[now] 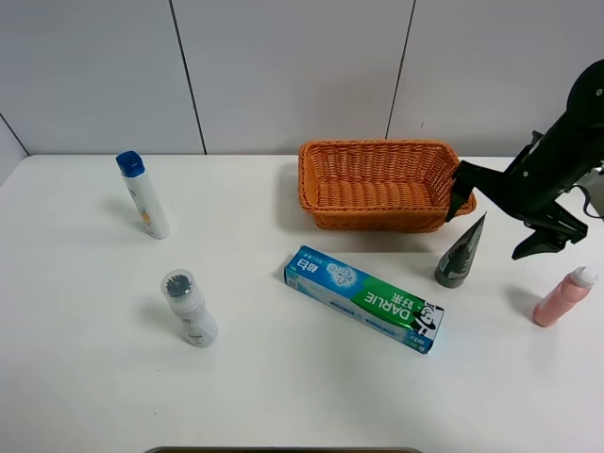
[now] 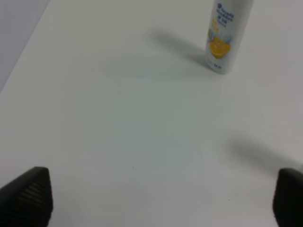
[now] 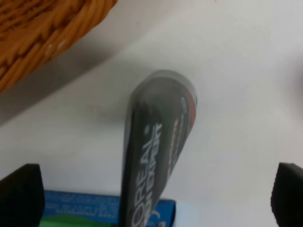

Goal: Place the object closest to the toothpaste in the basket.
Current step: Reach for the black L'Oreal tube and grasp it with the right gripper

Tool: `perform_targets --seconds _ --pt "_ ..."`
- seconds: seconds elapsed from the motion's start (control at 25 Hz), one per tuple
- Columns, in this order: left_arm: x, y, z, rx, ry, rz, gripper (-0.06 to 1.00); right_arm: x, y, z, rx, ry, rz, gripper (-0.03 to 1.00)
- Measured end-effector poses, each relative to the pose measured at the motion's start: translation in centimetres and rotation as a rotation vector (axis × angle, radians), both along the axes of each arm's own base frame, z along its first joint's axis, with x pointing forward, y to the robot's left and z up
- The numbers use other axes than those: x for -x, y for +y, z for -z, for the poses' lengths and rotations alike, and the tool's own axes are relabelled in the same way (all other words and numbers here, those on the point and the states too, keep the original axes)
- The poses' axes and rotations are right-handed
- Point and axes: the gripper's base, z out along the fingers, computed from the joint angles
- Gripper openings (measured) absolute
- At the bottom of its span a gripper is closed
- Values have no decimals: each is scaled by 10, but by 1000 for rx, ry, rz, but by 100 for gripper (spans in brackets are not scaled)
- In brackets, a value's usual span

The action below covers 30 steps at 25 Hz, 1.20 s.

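The toothpaste, a blue-green box [image 1: 364,296], lies at the table's middle. A dark grey tube [image 1: 461,253] stands on its cap just right of the box, in front of the orange wicker basket [image 1: 377,149]. My right gripper [image 1: 498,219] is open and hovers above the tube, near the basket's right end. In the right wrist view the tube [image 3: 158,142] stands between the wide-apart fingertips of the gripper [image 3: 154,196], with the box [image 3: 80,208] and the basket [image 3: 42,33] at the edges. My left gripper [image 2: 161,198] is open and empty over bare table.
A pink bottle [image 1: 562,297] stands at the far right, close to my right arm. A white bottle with a blue cap [image 1: 143,194] stands at the back left; it also shows in the left wrist view [image 2: 226,35]. A white bottle with a clear cap [image 1: 188,307] stands front left.
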Motion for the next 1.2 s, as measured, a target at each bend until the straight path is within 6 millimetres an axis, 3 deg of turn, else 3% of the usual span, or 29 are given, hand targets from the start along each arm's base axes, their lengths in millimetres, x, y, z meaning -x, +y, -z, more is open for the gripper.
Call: perform_targets --seconds 0.56,1.2 --pt "0 0 0 0 0 0 94 -15 -2 46 28 71 -7 99" --pt "0 0 0 0 0 0 94 -24 13 63 19 41 -27 99"
